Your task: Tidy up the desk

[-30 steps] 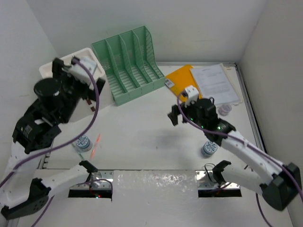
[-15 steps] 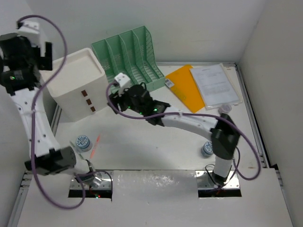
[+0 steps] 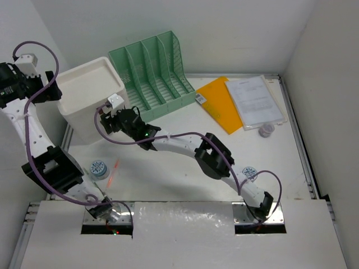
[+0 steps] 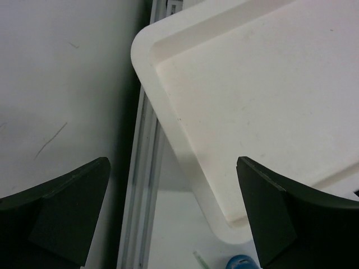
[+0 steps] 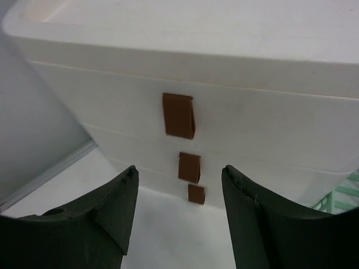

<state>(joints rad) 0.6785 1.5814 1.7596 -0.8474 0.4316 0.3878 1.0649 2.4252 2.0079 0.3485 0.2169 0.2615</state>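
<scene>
The white desk (image 3: pixel 179 154) holds a white drawer box (image 3: pixel 90 92) at the back left. My right gripper (image 3: pixel 104 122) is stretched far left and sits just before the box's front, open and empty. In the right wrist view the open gripper (image 5: pixel 178 171) faces the box's front (image 5: pixel 252 129) with its three brown pull tabs (image 5: pixel 178 115). My left gripper (image 3: pixel 45 87) is raised by the left wall, above the box's left edge, open and empty. In the left wrist view the left gripper (image 4: pixel 173 168) looks down on the box's top (image 4: pixel 263 95) and the desk's rail (image 4: pixel 143 185).
A green file rack (image 3: pixel 154 73) stands to the right of the box. An orange folder (image 3: pixel 216 103) and papers (image 3: pixel 253 101) lie at the back right, with a small cup (image 3: pixel 266 130). Tape rolls sit at the front left (image 3: pixel 98 168) and front right (image 3: pixel 248 172). A red pen (image 3: pixel 114 171) lies by the left roll.
My right arm has swung from mid-desk far left to the drawer box's front. My left arm has moved off the box to the left wall, uncovering it.
</scene>
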